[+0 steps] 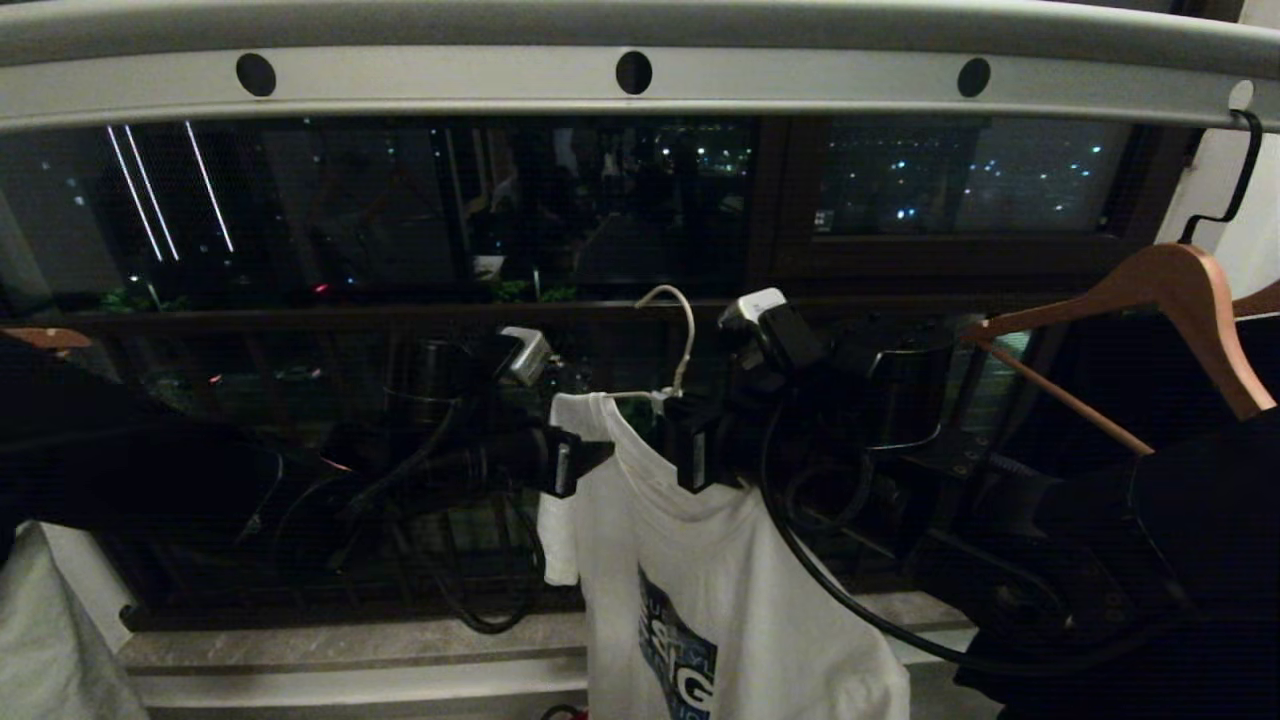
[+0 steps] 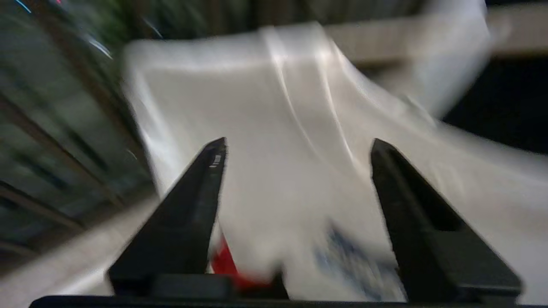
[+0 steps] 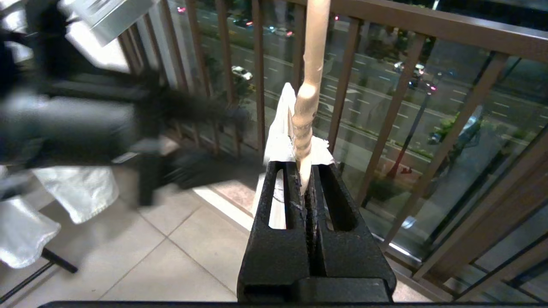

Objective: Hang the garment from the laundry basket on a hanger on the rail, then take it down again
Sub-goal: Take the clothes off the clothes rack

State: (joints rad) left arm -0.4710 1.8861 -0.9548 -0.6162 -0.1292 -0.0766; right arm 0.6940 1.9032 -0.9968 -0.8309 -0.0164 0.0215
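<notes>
The right gripper [image 3: 306, 182] pinches the wire hanger [image 1: 678, 340] by its twisted neck, the T-shirt [image 1: 690, 560] draped below the rail [image 1: 640, 75]. The left gripper [image 2: 295, 149], fingers spread beside the shirt's shoulder, should seat that shoulder squarely before lifting.

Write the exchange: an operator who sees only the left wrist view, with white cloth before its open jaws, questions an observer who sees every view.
Operator: Is that cloth on a hanger?
Observer: Yes. The white T-shirt hangs from a white wire hanger.
Operator: What holds the hanger up?
Observer: The right gripper, its jaws shut on the twisted neck.
Operator: Is it hooked on the rail?
Observer: No. In the head view the hook sits well below the rail.
</notes>
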